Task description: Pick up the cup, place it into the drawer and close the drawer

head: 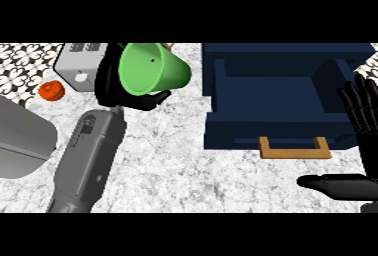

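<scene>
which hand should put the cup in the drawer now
Left. The left hand is already curled round the green cup, lifted just left of the open blue drawer. The right hand is open and resting at the right edge, holding nothing.

One head-height view, steeply down on the marbled counter (pixel 184 170), forearms entering from below.

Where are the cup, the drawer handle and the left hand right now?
green cup (pixel 164 67): head view, on its outer wall.
drawer handle (pixel 294 154): head view, middle of the wooden bar.
left hand (pixel 111 85): head view, on the black fingers curled round the cup.
</scene>
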